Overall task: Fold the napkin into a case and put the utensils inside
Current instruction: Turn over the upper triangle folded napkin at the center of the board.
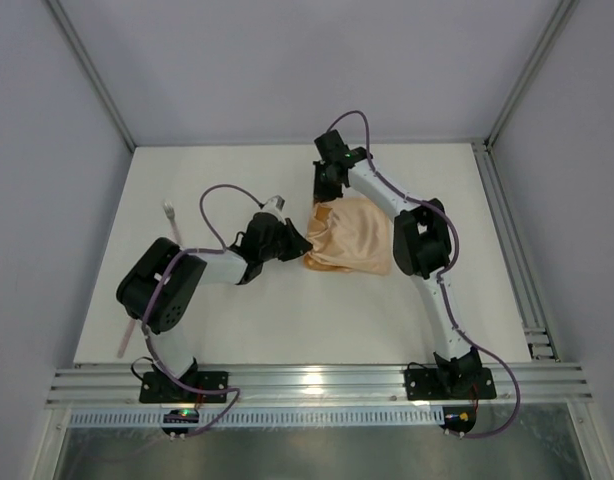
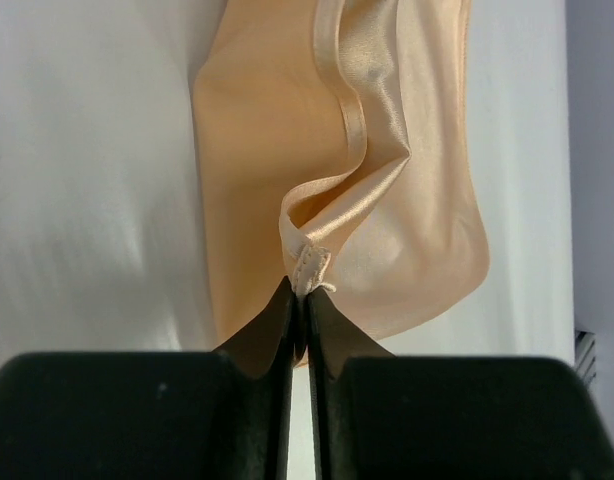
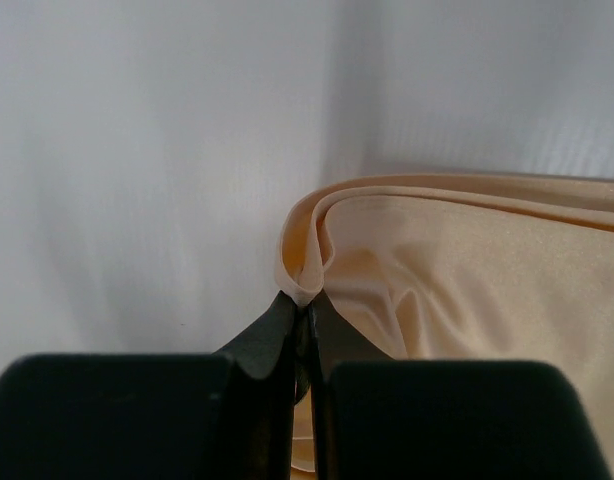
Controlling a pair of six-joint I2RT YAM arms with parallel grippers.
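My left pincer [image 2: 301,292] is closed on the stitched corner of the napkin [image 2: 267,150]. My right pincer [image 3: 305,303] clamps its doubled edge. Glossy, peach and rumpled, it spreads beyond both.

A white table [image 1: 287,330] sits inside grey walls [image 1: 287,70], edged by an aluminium rail [image 1: 317,382].

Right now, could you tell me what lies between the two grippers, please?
An edge of the napkin, pinched by the left gripper and right gripper; the top view shows it.
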